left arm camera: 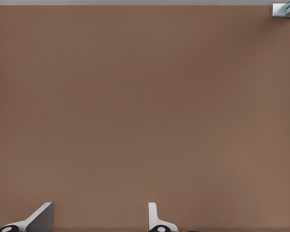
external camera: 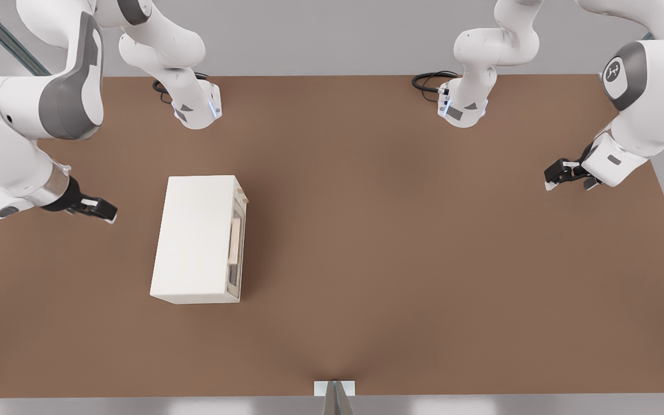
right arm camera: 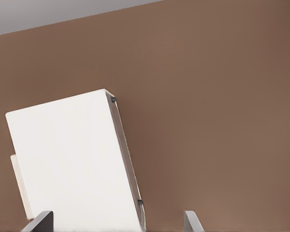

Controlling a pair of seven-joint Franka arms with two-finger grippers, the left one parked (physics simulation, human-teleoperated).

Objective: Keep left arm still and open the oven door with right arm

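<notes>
There is 1 oven (external camera: 196,239) on the brown tabletop (external camera: 424,259), standing toward the front view's left and well apart from every edge. It is a plain cream-white box seen from above, so its top takes up most of what shows. Its 1 oven door (external camera: 238,245) is on the side facing the front view's right and lies flat against the box, closed. From this steep angle the door appears only as a narrow strip, with the glass a dim grey sliver. 1 pale bar handle (external camera: 233,241) runs along the door. At the far end of that face a small beige part (external camera: 242,196) sticks out, too small to make out clearly.

The gripper (external camera: 100,210) of the right arm hangs above the tabletop on the front view's left of the oven, near it but not touching, on the side away from the door. In the right wrist view its 2 fingers (right arm camera: 41,221) stand wide apart with nothing between them, and only their tips show. That view also shows the oven top, cut off at the frame edge, with the door visible only as a thin edge along 1 side (right arm camera: 128,159).
</notes>
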